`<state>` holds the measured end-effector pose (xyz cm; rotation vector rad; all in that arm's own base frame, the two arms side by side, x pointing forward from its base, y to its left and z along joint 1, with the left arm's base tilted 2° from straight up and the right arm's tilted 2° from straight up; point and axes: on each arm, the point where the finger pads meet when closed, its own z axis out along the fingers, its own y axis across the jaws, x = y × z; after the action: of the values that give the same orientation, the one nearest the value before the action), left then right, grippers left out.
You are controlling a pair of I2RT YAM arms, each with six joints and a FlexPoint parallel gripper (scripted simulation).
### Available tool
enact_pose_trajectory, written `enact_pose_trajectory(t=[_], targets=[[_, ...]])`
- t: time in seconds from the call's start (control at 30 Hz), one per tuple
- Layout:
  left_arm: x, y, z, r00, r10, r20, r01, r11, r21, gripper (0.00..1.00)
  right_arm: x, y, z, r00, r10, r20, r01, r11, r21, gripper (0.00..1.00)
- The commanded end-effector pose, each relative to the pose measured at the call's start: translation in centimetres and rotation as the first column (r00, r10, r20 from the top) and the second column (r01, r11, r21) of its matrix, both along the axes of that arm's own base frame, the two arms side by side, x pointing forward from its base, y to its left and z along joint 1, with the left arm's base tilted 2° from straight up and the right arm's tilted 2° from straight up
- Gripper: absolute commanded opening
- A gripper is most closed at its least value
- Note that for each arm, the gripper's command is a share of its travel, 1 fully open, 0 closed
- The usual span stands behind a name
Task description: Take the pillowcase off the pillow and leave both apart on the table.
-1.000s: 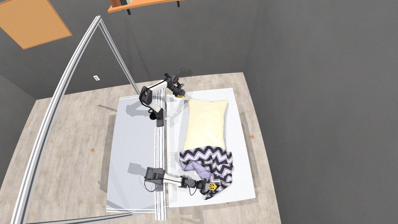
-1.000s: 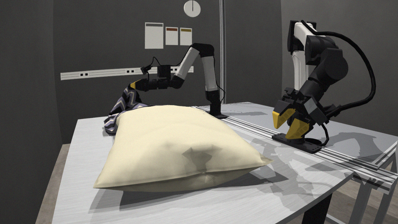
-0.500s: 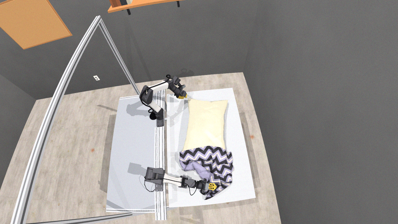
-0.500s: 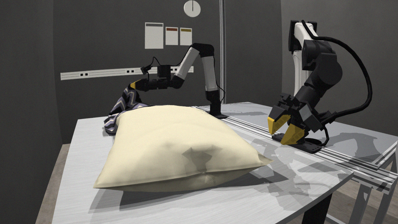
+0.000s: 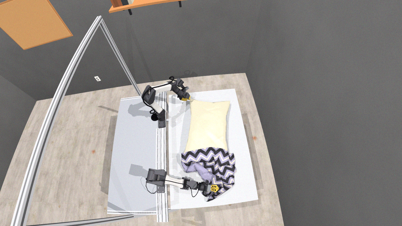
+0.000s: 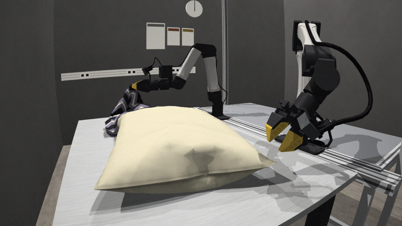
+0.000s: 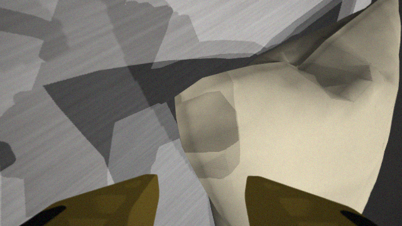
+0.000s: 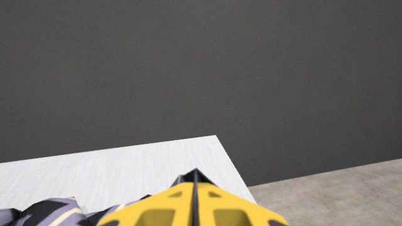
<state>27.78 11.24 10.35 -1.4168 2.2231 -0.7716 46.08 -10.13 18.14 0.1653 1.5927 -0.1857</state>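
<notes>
The plump cream fabric pillow (image 5: 208, 123) (image 6: 174, 140) (image 7: 298, 125), half out of its purple-and-black zigzag cloth pillowcase (image 5: 225, 160) (image 6: 123, 105) (image 8: 50, 210), looks soft and light, best taken by the near corner; left pincer (image 5: 190, 99) (image 6: 275, 146) (image 7: 201, 176) spread, right pincer (image 5: 218, 188) (image 6: 132, 85) (image 8: 195, 182) pinching pillowcase; pale table (image 5: 244, 180) (image 6: 81, 157) (image 7: 220, 19) (image 8: 125, 166), dark grey walls (image 5: 196, 50) (image 6: 92, 36) (image 8: 188, 78)

This looks like a robotics lab or test room. Two jointed arms on black base plates stand on a metal rail (image 5: 162, 209) along a white table (image 5: 244, 180) (image 6: 81, 157) (image 7: 201, 19) (image 8: 125, 166), with an aluminium-profile frame (image 5: 62, 81) (image 6: 225, 50) rising beside it. Plain dark gray walls (image 5: 196, 47) (image 6: 98, 36) (image 8: 201, 69) carry a round clock (image 6: 193, 12), posted sheets (image 6: 155, 37) and a long strip with sockets (image 6: 106, 73). An orange shelf (image 5: 146, 4) hangs above the wood-look floor (image 5: 75, 134) (image 6: 50, 193) (image 8: 330, 191).
</notes>
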Motion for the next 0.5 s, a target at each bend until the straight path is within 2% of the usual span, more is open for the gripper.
enact_pose_trajectory(t=[0.0, 0.47], targets=[[0.6, -0.3, -0.9, 1.0, -0.001, -0.003, 0.001, 1.0, -0.003, 0.45, 0.5, 0.1, 0.0, 1.0, 0.008, 0.002, -0.008, 1.0, -0.002, 0.0], [1.6, -0.7, -2.2, 1.0, -0.001, -0.005, 0.001, 1.0, -0.006, 0.45, 0.5, 0.1, 0.0, 1.0, 0.008, 0.002, -0.008, 1.0, -0.002, 0.0]])
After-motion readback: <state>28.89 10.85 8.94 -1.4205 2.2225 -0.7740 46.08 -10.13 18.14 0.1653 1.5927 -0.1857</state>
